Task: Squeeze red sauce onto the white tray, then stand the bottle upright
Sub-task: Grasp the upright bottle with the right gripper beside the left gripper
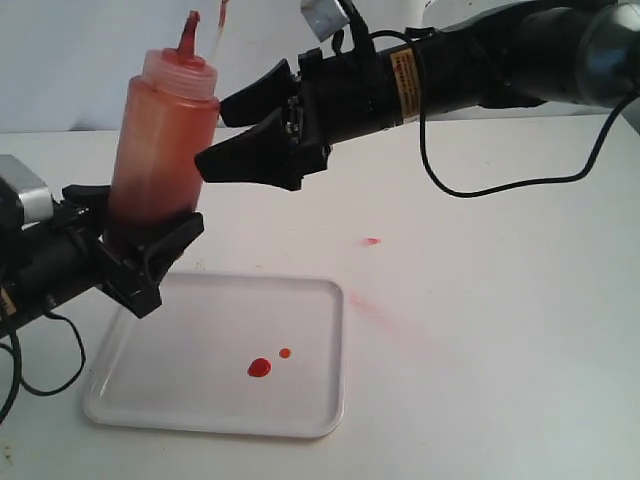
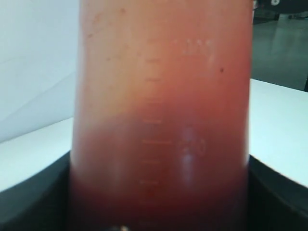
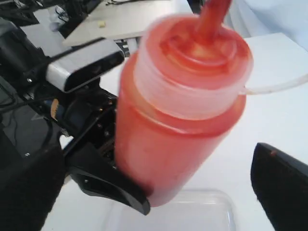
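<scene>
Left gripper [image 1: 147, 247] around smeared bottle [image 1: 160, 140] (orange-red)

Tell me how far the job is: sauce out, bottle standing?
Done: two red sauce drops lie on the white tray. In hand: the left gripper holds the bottle near upright above the tray; the right gripper is open beside it. Remaining: stand the bottle, release.

- The left arm [image 1: 40, 260] enters at the left edge of the frame, at mid-height, and reaches rightward.
- The left gripper [image 1: 150, 240] is clamped on the lower part of the bottle [image 1: 165, 140] and holds it near upright. Its dark fingers [image 2: 29, 202] press both sides.
- The right arm [image 1: 500, 60] comes in from the upper right, lying near level.
- The right gripper [image 1: 215, 135] is spread wide, its tips just beside the bottle's upper half, and grips nothing.
</scene>
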You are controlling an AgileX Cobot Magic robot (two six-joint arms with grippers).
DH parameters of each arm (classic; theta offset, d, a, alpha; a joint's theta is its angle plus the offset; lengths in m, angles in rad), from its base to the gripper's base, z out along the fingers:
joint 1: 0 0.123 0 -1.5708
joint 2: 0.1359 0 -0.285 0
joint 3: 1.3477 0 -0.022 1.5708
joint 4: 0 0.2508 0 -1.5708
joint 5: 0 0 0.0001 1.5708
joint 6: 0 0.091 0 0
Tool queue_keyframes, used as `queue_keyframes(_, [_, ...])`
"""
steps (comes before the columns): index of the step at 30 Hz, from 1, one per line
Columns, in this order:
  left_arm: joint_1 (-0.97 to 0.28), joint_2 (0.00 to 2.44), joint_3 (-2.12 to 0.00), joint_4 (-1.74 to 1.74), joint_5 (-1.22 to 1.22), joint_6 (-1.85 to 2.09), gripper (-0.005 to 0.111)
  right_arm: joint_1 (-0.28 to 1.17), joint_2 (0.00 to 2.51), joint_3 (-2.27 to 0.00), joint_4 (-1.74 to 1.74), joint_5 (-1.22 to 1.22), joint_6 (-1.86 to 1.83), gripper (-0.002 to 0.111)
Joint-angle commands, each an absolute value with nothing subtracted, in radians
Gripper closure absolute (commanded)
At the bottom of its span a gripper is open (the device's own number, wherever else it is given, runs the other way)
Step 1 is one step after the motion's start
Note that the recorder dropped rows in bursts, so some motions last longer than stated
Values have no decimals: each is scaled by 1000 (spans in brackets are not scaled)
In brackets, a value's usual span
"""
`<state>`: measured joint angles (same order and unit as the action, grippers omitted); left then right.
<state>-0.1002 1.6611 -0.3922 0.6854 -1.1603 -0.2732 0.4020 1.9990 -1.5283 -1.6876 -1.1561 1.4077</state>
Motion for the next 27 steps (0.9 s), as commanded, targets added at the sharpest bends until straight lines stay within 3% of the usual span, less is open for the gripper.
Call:
queue_keyframes(1, [-98,1657,-449,720,-1221,-287,107,420,1994,-1526,-1696,-1084,1390,13])
queue_keyframes(11, [-98,1749,-557,821,-1221,-287,107,495,2009,-1526,-1506,-1005,1218,13])
queue_keyframes(17, [-98,1847,-608,832,-1221,-255,107,569,2038,-1526,-1500,-809,1200,17])
queue_keyframes(21, [-98,1896,-630,832,-1221,-252,107,574,2051,-1526,-1473,-788,1200,34])
queue_keyframes(27, [-98,1909,-634,829,-1221,-231,107,574,2055,-1526,-1503,-729,1200,73])
